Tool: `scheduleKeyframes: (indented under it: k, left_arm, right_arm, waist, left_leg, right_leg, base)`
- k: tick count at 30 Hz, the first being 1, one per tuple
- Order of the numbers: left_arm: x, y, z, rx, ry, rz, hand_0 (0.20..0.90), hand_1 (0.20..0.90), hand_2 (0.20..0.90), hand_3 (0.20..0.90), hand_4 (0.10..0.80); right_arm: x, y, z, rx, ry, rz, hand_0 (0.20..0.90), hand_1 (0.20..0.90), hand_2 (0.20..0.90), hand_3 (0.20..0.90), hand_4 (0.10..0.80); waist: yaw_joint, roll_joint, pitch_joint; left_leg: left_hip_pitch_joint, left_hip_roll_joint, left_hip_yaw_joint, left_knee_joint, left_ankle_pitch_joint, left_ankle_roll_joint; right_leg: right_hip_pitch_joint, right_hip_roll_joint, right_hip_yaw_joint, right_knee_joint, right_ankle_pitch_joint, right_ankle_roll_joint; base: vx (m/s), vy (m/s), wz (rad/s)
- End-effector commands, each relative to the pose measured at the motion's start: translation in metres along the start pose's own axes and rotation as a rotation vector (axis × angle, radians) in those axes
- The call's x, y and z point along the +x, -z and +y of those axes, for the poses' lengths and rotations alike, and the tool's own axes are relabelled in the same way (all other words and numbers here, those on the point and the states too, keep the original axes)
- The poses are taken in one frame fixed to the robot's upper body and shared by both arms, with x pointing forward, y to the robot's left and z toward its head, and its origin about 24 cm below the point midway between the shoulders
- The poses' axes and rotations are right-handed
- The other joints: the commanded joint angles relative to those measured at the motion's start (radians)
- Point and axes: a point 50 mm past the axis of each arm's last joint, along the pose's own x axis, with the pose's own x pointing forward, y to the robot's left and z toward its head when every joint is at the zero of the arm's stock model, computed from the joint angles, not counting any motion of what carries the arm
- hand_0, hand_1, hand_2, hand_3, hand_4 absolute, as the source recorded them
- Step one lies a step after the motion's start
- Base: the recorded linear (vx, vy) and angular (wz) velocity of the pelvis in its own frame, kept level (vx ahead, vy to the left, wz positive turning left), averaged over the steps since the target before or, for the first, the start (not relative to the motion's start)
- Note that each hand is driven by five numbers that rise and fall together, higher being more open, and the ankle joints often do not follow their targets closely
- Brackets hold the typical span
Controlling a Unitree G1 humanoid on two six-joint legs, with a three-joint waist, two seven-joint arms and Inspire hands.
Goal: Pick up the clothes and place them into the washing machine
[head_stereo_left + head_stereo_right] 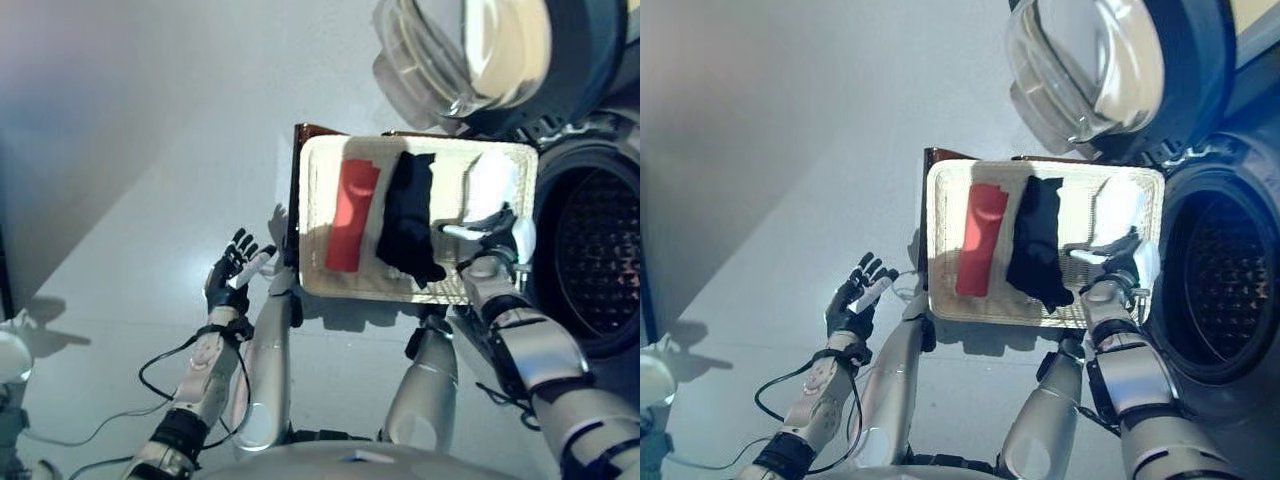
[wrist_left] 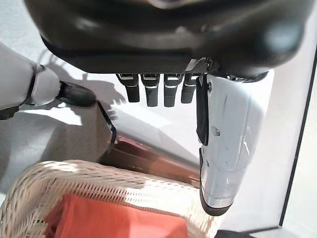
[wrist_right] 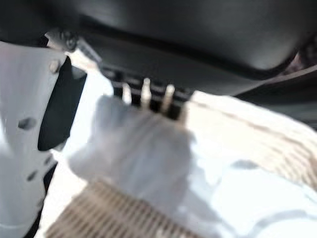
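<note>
A shallow wicker basket [image 1: 312, 200] rests on a low dark brown box [image 1: 300, 134] beside the washing machine [image 1: 595, 255]. In it lie a red cloth [image 1: 353, 215], a black cloth [image 1: 410, 215] and a white cloth [image 1: 492, 180]. My right hand [image 1: 490, 232] is at the basket's right end, fingers open over the white cloth [image 3: 143, 144], thumb [image 3: 20, 129] out to the side. My left hand [image 1: 228, 272] is open and empty, left of the basket above the floor; its wrist view shows the basket's rim [image 2: 99, 176] and the red cloth [image 2: 114, 220].
The machine's round door [image 1: 450, 50] stands open behind the basket, and the dark drum opening is just right of it. Pale grey floor [image 1: 150, 150] spreads to the left. A white round object [image 1: 10, 360] sits at the far left edge.
</note>
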Motion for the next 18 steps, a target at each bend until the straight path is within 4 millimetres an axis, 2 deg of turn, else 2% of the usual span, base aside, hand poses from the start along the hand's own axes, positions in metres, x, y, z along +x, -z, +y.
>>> scheduleKeyframes:
  k: [1,3,4,6,10,16,17,18]
  left_arm:
    - [-0.012,-0.023,0.002,0.014,0.063,-0.102,0.9,0.9,0.9,0.9,0.8]
    - [-0.013,-0.025,0.001,0.009,0.078,-0.106,0.9,0.9,0.9,0.9,0.8]
    - [-0.014,-0.027,0.002,0.01,0.08,-0.11,0.9,0.9,0.9,0.9,0.8]
    - [-0.014,-0.026,0.002,0.009,0.082,-0.109,0.9,0.9,0.9,0.9,0.8]
    - [-0.014,-0.028,0.002,0.004,0.085,-0.111,0.9,0.9,0.9,0.9,0.8]
    - [-0.013,-0.026,0.001,0.009,0.084,-0.102,0.9,0.9,0.9,0.9,0.8]
    - [-0.012,-0.028,0.001,0.009,0.082,-0.108,0.9,0.9,0.9,0.9,0.8]
    - [-0.012,-0.028,0.001,0.006,0.078,-0.108,0.9,0.9,0.9,0.9,0.8]
  right_arm:
    - [0.011,0.027,-0.031,-0.094,0.044,0.108,0.9,0.9,0.9,0.9,0.8]
    - [0.013,0.032,-0.035,-0.136,0.021,0.118,0.595,0.595,0.595,0.595,0.582]
    - [0.014,0.033,-0.037,-0.175,-0.001,0.119,0.34,0.34,0.34,0.34,0.4]
    - [0.014,0.034,-0.038,-0.189,-0.011,0.12,0.2,0.2,0.2,0.2,0.3]
    - [0.016,0.024,-0.035,-0.241,-0.045,0.081,0.2,0.2,0.2,0.2,0.3]
    - [0.014,0.026,-0.03,-0.32,-0.077,0.094,0.2,0.2,0.2,0.2,0.3]
    - [0.014,0.025,-0.03,-0.301,-0.071,0.1,0.2,0.2,0.2,0.2,0.3]
    - [0.013,0.026,-0.03,-0.284,-0.066,0.108,0.2,0.2,0.2,0.2,0.3]
  waist:
    - [0.029,0.045,-0.055]
    - [0.031,0.05,-0.054]
    - [0.034,0.054,-0.058]
    - [0.035,0.056,-0.058]
    - [0.035,0.054,-0.061]
    - [0.037,0.053,-0.069]
    - [0.033,0.052,-0.067]
    - [0.034,0.053,-0.069]
  left_leg:
    - [-0.076,0.133,-0.054,0.218,-0.138,-0.135]
    - [-0.093,0.132,-0.059,0.244,-0.147,-0.133]
    - [-0.101,0.138,-0.066,0.276,-0.189,-0.141]
    - [-0.112,0.137,-0.067,0.285,-0.192,-0.14]
    - [-0.136,0.139,-0.067,0.298,-0.194,-0.14]
    - [-0.139,0.138,-0.067,0.28,-0.183,-0.144]
    - [-0.146,0.13,-0.066,0.264,-0.144,-0.138]
    - [-0.143,0.131,-0.066,0.26,-0.142,-0.139]
  right_leg:
    - [-0.104,-0.047,0.076,-0.037,0.168,0.008]
    - [-0.129,-0.051,0.086,-0.003,0.155,0.008]
    - [-0.148,-0.047,0.098,0.036,0.112,0.008]
    - [-0.164,-0.047,0.105,0.047,0.107,0.008]
    - [-0.205,-0.045,0.125,0.066,0.102,0.008]
    - [-0.214,-0.041,0.131,0.059,0.103,0.008]
    - [-0.22,-0.046,0.131,0.041,0.14,0.008]
    - [-0.219,-0.045,0.132,0.039,0.139,0.008]
  base:
    - [-0.013,0.012,0.08]
    - [0.036,-0.007,0.14]
    - [0.091,-0.023,0.25]
    - [0.035,-0.004,0.26]
    - [-0.016,0.003,0.0]
    - [-0.025,-0.005,-0.03]
    - [-0.095,0.003,-0.02]
    - [-0.093,0.0,0.01]
